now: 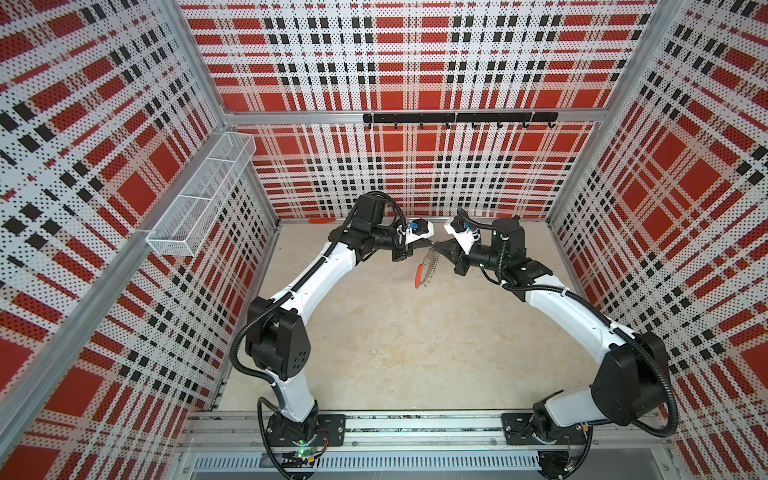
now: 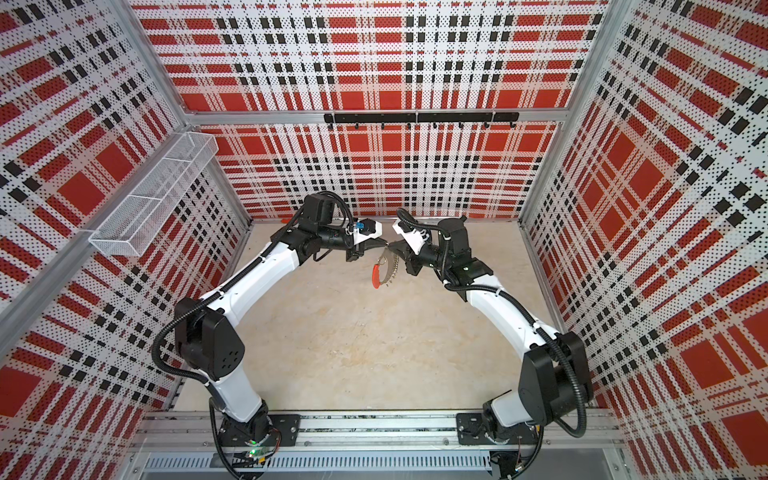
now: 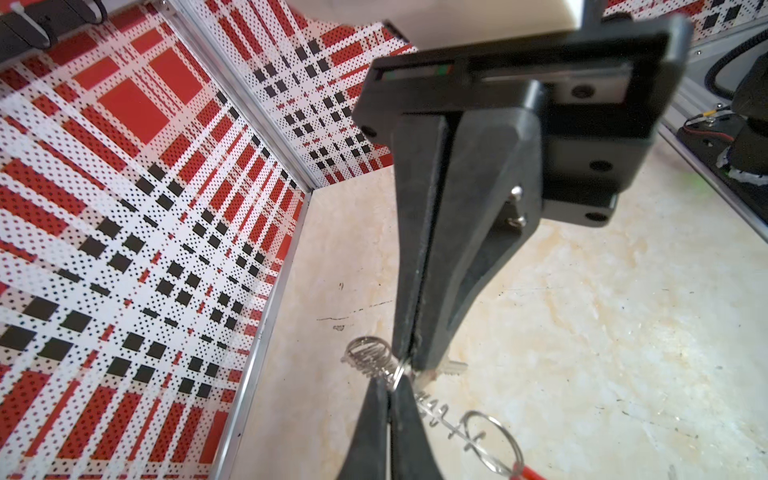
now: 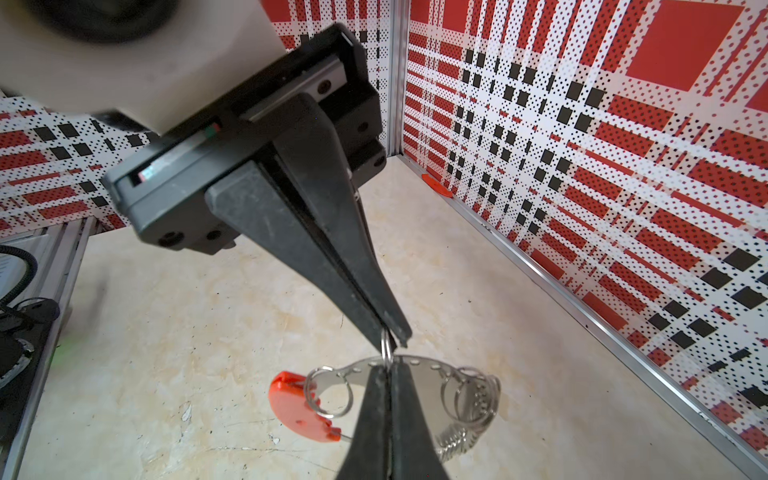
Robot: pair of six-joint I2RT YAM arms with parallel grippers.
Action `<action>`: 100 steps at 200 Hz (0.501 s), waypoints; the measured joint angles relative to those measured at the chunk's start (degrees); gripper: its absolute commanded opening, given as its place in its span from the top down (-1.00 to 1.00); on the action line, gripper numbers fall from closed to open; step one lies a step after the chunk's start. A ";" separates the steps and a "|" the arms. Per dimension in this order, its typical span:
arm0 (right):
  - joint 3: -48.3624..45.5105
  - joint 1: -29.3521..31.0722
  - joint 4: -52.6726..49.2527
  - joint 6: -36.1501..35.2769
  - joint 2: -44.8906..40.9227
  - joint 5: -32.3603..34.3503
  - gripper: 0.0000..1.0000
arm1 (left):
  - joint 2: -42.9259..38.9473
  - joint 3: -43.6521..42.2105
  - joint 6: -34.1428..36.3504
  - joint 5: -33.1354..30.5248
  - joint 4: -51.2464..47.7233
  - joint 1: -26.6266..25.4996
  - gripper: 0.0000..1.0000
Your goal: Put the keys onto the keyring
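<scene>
Right wrist view: my right gripper (image 4: pixel 388 374), fingers pressed together, pinches the top rim of the keyring (image 4: pixel 419 380). The keyring hangs in the air above the back of the table (image 4: pixel 208 332). My left gripper (image 4: pixel 397 337), likewise closed, nips a small wire ring (image 4: pixel 386 348) threaded at the same spot. In a top view the keyring (image 1: pixel 420 273) dangles between the two arms, its orange-red segment (image 4: pixel 291 403) off to one side.

I judge the band light, stiff and slick, with its loose rings (image 4: pixel 469 399) free to slide and swing. The flat rim between them looks the safest hold. The wire ring is thin and could twist out of the pads.

Exactly where each pad bites is hidden by my own fingers. The keys I cannot pick out for certain. A pale toothed sliver (image 3: pixel 453 368) beside the right fingertips, seen from the left wrist, may be one.
</scene>
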 measured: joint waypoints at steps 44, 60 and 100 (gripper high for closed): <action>-0.09 -0.04 -0.11 1.07 0.00 0.98 1.00 | 1.33 1.79 -1.64 0.52 -1.70 -0.09 1.00; -0.55 -0.15 0.85 3.23 -0.17 1.75 0.47 | 0.61 -0.81 -6.21 0.96 2.34 -0.09 1.00; -3.19 -4.72 8.76 15.96 -2.03 -3.85 0.19 | -5.84 -21.73 -24.65 0.02 27.17 -0.39 1.00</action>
